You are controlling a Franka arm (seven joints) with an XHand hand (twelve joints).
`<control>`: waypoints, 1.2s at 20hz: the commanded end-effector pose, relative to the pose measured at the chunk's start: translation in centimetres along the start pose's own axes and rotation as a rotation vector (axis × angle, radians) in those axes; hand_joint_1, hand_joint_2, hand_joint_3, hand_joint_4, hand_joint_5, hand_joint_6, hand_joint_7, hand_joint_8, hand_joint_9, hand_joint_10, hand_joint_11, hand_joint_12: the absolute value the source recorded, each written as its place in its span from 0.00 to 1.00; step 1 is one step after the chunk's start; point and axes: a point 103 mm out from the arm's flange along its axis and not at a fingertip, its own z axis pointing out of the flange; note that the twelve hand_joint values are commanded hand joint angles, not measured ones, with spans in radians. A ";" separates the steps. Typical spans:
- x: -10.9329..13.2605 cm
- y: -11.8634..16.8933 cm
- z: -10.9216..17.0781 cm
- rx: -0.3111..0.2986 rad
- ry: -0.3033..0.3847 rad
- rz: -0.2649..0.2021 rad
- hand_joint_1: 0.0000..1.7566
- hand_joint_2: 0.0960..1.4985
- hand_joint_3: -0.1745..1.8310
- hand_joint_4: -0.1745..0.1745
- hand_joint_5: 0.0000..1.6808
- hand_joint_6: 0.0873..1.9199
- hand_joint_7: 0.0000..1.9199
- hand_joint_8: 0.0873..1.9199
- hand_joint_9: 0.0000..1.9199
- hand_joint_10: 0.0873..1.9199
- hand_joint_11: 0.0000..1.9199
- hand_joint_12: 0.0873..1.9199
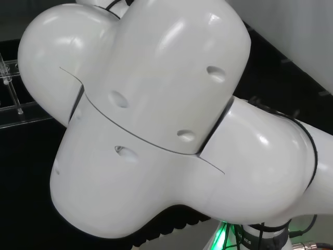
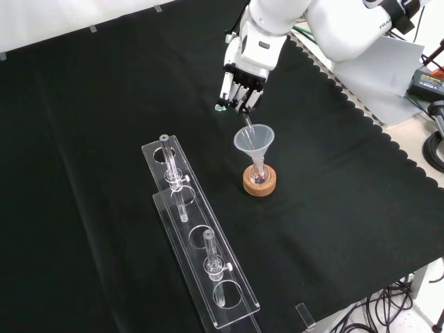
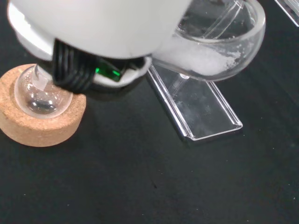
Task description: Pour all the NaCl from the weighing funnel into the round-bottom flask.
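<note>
In the front view the hand (image 2: 239, 83) hangs just above a clear plastic funnel (image 2: 254, 139) that stands in the neck of the round-bottom flask (image 2: 259, 177). The flask rests on a cork ring (image 2: 259, 186). The fingers are curled round the glass weighing funnel (image 2: 248, 122), whose thin stem slants down into the plastic funnel's mouth. In the wrist view the weighing funnel's bowl (image 3: 219, 42) holds a heap of white powder (image 3: 198, 58). Beyond the palm (image 3: 93, 23) the flask (image 3: 39, 95) sits in its cork ring (image 3: 44, 126); I see no powder in it.
A long clear plastic rack (image 2: 198, 236) with upright glass pieces lies to the left of the flask in the front view; one end of it (image 3: 201, 112) shows under the weighing funnel in the wrist view. The arm's white links (image 1: 156, 120) take up most of the head view, with the rack (image 1: 10, 88) at its left edge.
</note>
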 end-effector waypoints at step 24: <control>-2.0 0.9 -0.5 0.015 -0.081 -0.039 0.66 0.36 0.40 1.00 0.95 0.00 0.93 0.00 0.70 0.04 0.14 0.73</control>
